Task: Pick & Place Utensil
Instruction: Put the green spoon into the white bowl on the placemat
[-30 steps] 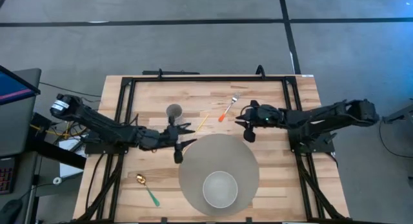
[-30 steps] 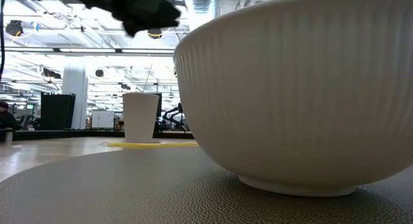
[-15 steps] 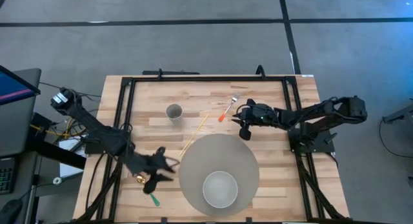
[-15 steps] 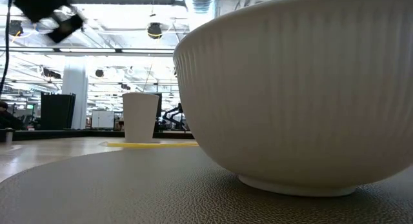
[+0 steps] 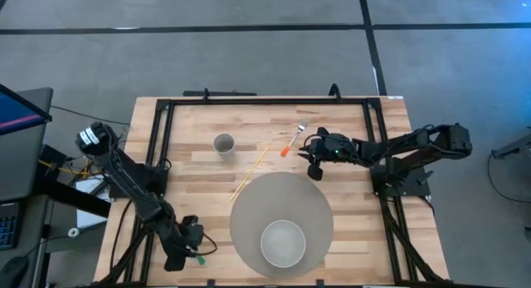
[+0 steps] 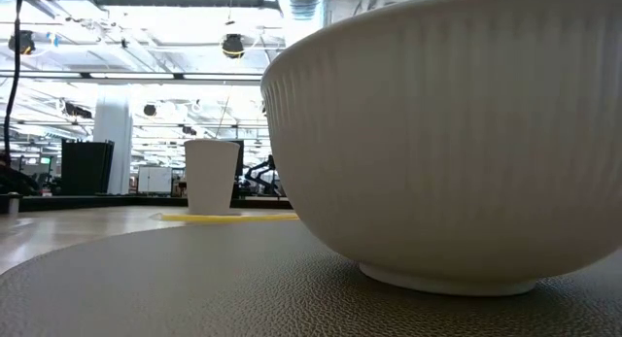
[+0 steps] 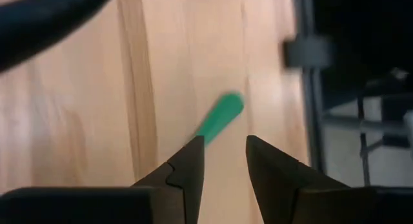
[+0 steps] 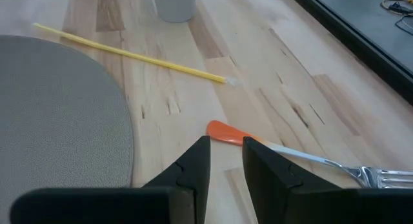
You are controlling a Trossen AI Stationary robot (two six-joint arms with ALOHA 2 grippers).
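Note:
A spoon with a green handle [image 7: 219, 117] lies near the table's near left corner. Its bowl is hidden under my left arm in the high view, where only a bit of the green handle [image 5: 199, 256] shows. My left gripper [image 7: 222, 146] [image 5: 191, 246] hovers over the handle, tipped down and open by a narrow gap. The handle runs out from behind one fingertip [image 7: 190, 161]. A fork with an orange handle [image 8: 222, 132] [image 5: 292, 141] lies flat at the far middle. My right gripper [image 8: 226, 153] [image 5: 312, 159] stands just short of its handle end, open by a narrow gap.
A white cup [image 5: 223, 144] [image 6: 211, 177] stands at the far left of centre, with a yellow straw [image 5: 249, 173] [image 8: 129, 53] lying beside it. A round grey mat [image 5: 249, 207] at the near middle carries a white bowl [image 5: 283, 242] [image 6: 447, 143]. Black rails [image 5: 265, 100] frame the table.
My left gripper has swung from beside the cup toward the table's near left corner. It has sunk and tipped downward, and now stands over the green-handled spoon. It has left the low view. Nothing on the table has moved.

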